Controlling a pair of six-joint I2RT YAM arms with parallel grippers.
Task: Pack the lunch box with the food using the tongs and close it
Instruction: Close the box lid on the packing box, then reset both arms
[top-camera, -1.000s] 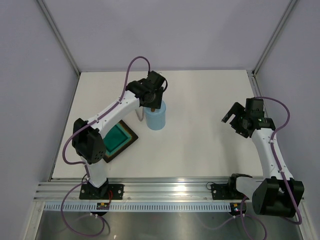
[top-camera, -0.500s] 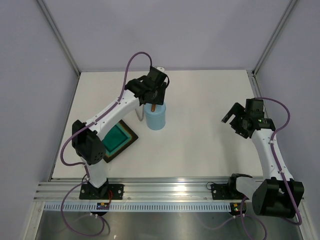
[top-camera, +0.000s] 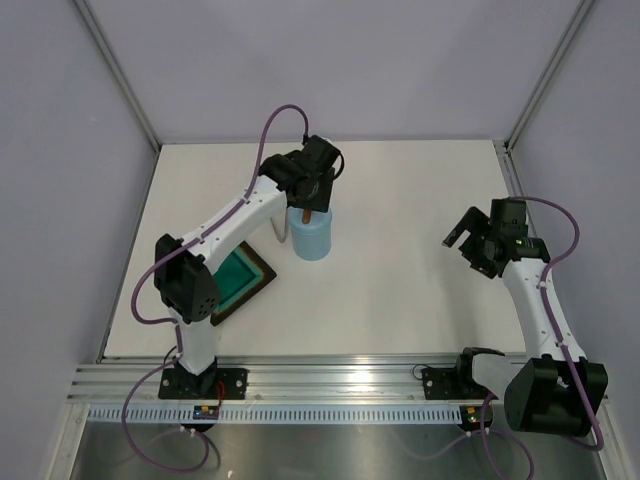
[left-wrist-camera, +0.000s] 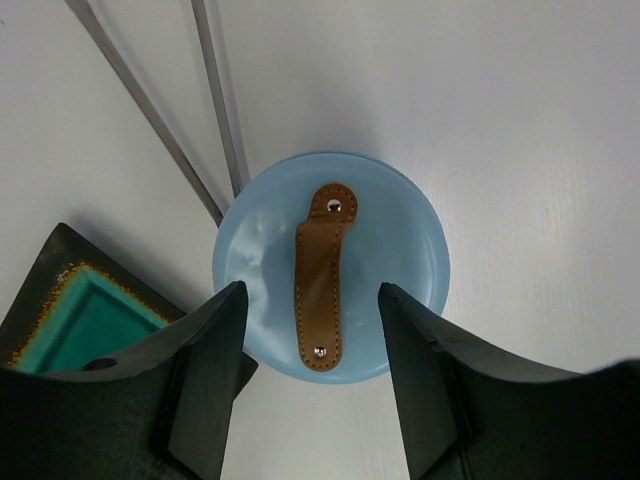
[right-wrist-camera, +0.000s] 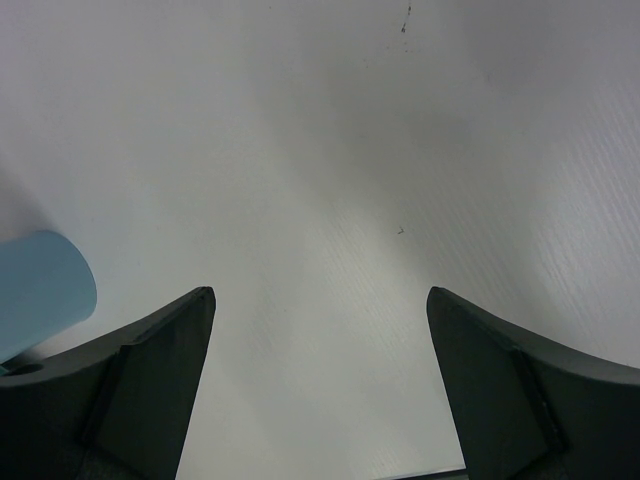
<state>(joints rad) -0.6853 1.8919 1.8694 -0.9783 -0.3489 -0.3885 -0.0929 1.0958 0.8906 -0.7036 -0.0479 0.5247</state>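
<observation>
The light blue lunch box (top-camera: 310, 238) stands upright with its round lid (left-wrist-camera: 335, 265) on; the brown handle (left-wrist-camera: 322, 290) lies flat across the lid. My left gripper (left-wrist-camera: 310, 295) hovers just above the lid, open, with nothing between its fingers; from above it (top-camera: 312, 185) sits over the box's far edge. The silvery tongs (left-wrist-camera: 215, 110) lie on the table behind the box, seen as a thin strip (top-camera: 279, 228) at its left. No food is in view. My right gripper (right-wrist-camera: 320, 292) is open and empty, far to the right (top-camera: 462, 232).
A dark square tray with a teal inside (top-camera: 235, 280) lies left of the box, its corner (left-wrist-camera: 90, 320) close to my left finger. The box's side (right-wrist-camera: 40, 290) shows at the left edge of the right wrist view. White walls enclose the table.
My left gripper's jaws have widened and it has drawn up and slightly back from the lid, showing more of the brown handle. The right arm has not moved.
</observation>
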